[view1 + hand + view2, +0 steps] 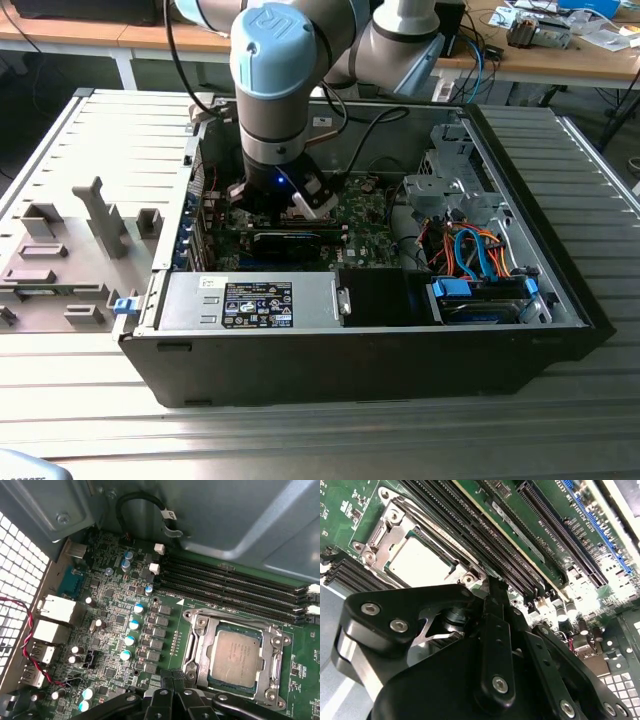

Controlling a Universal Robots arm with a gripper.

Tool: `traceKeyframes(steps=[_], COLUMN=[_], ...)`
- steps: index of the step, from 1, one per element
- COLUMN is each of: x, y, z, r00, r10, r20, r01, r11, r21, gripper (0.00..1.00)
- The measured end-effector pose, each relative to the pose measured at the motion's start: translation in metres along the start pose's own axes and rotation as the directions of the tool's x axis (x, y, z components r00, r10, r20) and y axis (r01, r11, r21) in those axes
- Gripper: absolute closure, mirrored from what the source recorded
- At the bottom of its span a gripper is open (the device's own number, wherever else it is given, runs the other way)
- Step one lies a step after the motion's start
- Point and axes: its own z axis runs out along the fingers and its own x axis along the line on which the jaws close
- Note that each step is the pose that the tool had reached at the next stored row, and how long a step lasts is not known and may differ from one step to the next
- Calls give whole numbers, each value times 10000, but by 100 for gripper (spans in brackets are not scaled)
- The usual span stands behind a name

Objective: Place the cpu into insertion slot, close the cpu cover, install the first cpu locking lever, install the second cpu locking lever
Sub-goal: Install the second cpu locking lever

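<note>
Looks like I'm working in an electronics lab or workshop: open desktop PC case sitting on a ribbed metal table, wooden benches behind with cables and loose parts scattered about.

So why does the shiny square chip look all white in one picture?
In the second wrist view, glare washes out the small square silver-topped chip, and the black pincer close to the lens looks sharp. In the first wrist view, the same chip is evenly lit and grey.
</note>
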Motion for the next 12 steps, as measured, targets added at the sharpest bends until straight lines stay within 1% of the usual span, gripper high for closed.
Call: traceKeyframes(steps=[3,7,9,12], x=[3,6,5,6], y=[-13,-24,-24,-22], z=[0,13,20,9], r00=[10000,10000,10000,10000], r10=[-2,-4,-23,-35], r20=[14,11,15,16], r01=[2,4,23,35], r11=[10000,10000,10000,10000], r21=[-53,-54,-70,-72], gripper=[89,89,89,89])
